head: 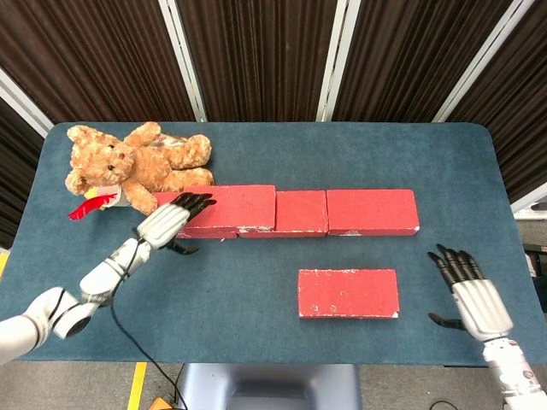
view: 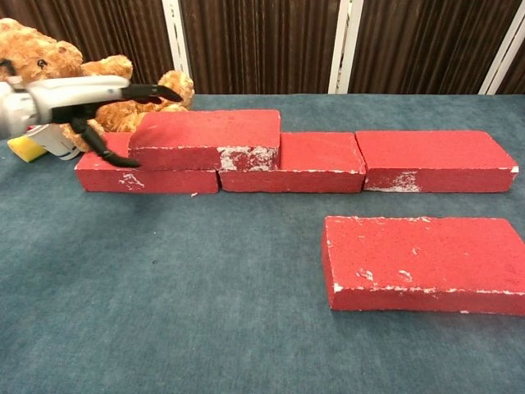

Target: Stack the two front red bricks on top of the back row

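you are looking at one red brick still lying alone (head: 348, 293) at the front of the blue-carpeted counter (head: 256, 282), well apart from the back row (head: 372, 211), while the other front brick is already sitting as a stacked brick (head: 229, 205) on the row's left end, overhanging the joint below it. your left hand (head: 162, 222) is hovering just beside that stacked brick's left end, fingers spread and gripping nothing; in the chest view the dark fingertips (view: 152, 89) are reaching above the brick's top corner with a gap showing below them. your right hand (head: 474, 303) is hanging open near the counter's right edge, fingers fanned, holding nothing, to the right of the lone brick.

the bricks are reading as rigid rectangular blocks with matte red faces and chipped white scuffs along the edges; whether they are foam or real masonry cannot be told, so you are best treating the lone one as possibly heavy. it is looking stiff and rough enough not to slip, and too wide for a grip across its length, so you are likely wanting to take it across the short width near the middle, fingers on the long side faces. a soft plush teddy bear (head: 128, 166) is lying just behind the row's left end.
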Robot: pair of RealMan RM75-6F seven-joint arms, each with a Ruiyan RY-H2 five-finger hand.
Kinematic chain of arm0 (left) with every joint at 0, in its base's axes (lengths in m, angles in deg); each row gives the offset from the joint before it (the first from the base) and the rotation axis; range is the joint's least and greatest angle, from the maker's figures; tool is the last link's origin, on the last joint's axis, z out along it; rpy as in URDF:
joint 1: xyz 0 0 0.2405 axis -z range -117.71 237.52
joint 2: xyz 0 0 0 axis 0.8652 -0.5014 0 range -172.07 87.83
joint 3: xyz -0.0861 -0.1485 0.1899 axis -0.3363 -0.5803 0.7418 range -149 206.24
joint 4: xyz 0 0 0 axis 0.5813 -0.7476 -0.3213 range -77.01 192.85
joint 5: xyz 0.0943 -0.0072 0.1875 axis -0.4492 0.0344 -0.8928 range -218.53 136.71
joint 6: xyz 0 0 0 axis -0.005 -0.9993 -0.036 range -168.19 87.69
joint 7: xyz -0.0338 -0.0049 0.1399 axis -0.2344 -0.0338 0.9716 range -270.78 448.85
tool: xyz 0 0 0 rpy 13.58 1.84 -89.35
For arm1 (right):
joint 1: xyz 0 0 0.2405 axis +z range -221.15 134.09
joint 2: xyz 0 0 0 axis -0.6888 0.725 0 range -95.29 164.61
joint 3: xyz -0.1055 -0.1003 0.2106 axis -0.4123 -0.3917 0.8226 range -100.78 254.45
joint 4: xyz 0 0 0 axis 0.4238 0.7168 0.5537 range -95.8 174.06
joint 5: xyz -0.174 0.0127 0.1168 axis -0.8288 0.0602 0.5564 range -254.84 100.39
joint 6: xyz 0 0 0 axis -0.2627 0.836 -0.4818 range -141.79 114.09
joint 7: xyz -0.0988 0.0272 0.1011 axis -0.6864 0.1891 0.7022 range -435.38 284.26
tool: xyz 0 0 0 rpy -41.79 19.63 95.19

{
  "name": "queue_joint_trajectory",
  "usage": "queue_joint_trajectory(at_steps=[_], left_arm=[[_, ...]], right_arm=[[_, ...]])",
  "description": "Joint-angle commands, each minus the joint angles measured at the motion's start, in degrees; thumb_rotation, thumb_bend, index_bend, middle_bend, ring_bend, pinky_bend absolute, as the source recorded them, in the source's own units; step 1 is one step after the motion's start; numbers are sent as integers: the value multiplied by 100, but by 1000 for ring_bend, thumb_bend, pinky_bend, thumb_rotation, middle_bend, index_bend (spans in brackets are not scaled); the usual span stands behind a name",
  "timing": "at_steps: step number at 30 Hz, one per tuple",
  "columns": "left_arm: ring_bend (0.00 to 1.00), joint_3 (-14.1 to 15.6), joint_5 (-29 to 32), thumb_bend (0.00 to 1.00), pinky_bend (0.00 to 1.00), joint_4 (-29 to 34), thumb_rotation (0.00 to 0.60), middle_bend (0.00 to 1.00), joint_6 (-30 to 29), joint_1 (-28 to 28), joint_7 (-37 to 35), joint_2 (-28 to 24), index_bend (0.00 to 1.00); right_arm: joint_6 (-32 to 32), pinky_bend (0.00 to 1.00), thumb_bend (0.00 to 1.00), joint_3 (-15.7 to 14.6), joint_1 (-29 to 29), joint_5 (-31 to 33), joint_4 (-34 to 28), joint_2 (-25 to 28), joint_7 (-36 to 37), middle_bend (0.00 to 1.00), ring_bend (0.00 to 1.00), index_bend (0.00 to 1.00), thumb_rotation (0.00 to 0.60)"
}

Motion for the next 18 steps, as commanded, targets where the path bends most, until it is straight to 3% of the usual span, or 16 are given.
queue_joint_trajectory(at_steps=[1, 3, 7, 11, 18], left_arm=[[0, 521, -94, 236, 0, 783, 600, 0, -1865, -1546, 1491, -342, 0], [0, 677, 37, 244, 0, 601, 600, 0, -2392, -2143, 1806, -160, 0], [0, 783, 335, 250, 0, 211, 600, 0, -2792, -2866, 1708, 127, 0], [0, 707, 385, 253, 0, -112, 600, 0, -2900, -3124, 1549, 231, 0], [0, 506, 410, 258, 0, -46, 600, 0, -2806, -3203, 1477, 89, 0]], right_arm=[[-584, 0, 130, -4, 394, -98, -97, -190, -369, 0, 0, 0, 600], [-959, 0, 121, 21, 617, -51, -275, -258, -690, 0, 0, 0, 600], [-1583, 0, 103, 131, 986, 235, -538, -476, -1097, 0, 0, 0, 600], [-2202, 0, 100, 260, 1328, 821, -613, -771, -1642, 0, 0, 0, 600], [-2447, 0, 100, 435, 1592, 1863, -420, -1421, -2682, 0, 0, 0, 600]])
